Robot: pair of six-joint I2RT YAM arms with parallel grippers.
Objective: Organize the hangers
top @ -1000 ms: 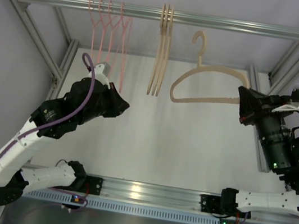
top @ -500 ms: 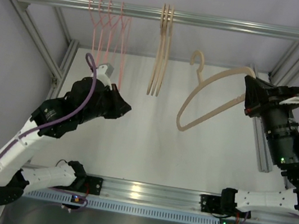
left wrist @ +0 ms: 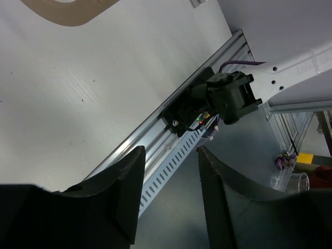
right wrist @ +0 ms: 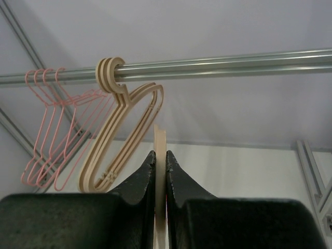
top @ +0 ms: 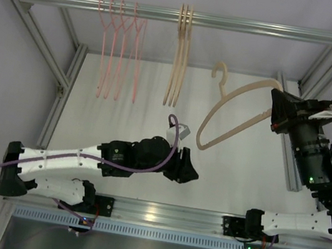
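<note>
The right gripper is pinching the thin edge of a beige hanger, its jaws closed tight against both faces of it. In the top view this held hanger is tilting out from the right gripper toward the left arm's side, off the tabletop, with its hook on the side away from the gripper and just short of the rail. Ahead of the gripper and further to its left, three more beige hangers are hanging packed together on the rail. Past those, four pink hangers are hanging in a loose row on the same rail. The left gripper is hovering well above the tabletop, below the held hanger's lowest curve. Its jaws are standing apart with nothing between them, and it is pointing toward the right arm's base.
</note>
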